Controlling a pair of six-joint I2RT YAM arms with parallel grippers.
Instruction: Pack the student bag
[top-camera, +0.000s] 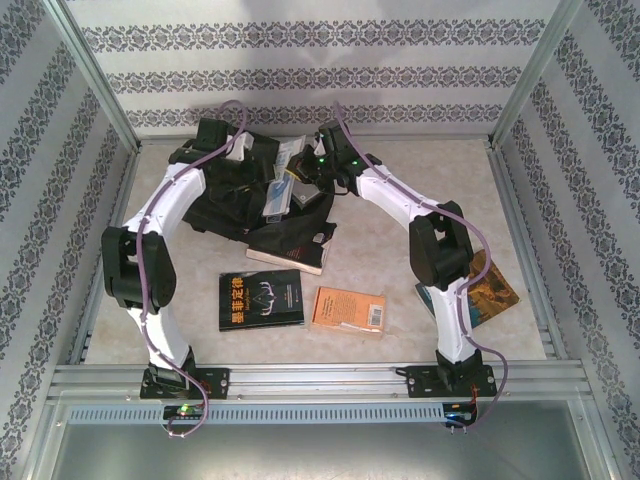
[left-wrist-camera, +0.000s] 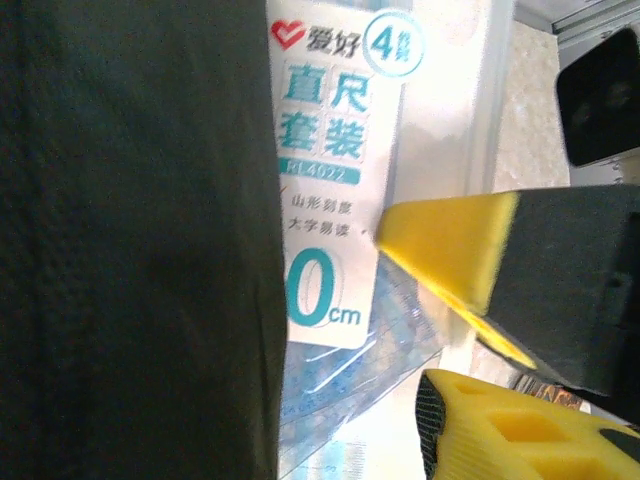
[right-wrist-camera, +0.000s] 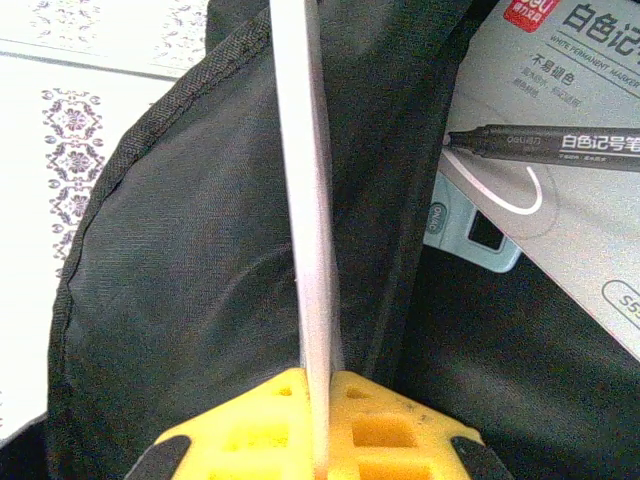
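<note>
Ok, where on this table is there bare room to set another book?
Bare tabletop far right, between the right arm and the side rail; a smaller patch between the student bag and the orange book. Crowded: upper centre around the bag, and the near middle by the black book.

Top view: the student bag is laid at the upper centre of the table, with a first book at its lower right edge. Below these, at the frame's centre, a second book and a third book are set side by side, the third on the right. A fourth book is placed at the right, partly hidden behind the right arm. Left wrist view: a ruler pack is seen to the right of the bag fabric. Right wrist view: a flat sheet is stood edge-on at centre inside the bag, clamped by the right gripper. A marker pack lies at upper right.
</note>
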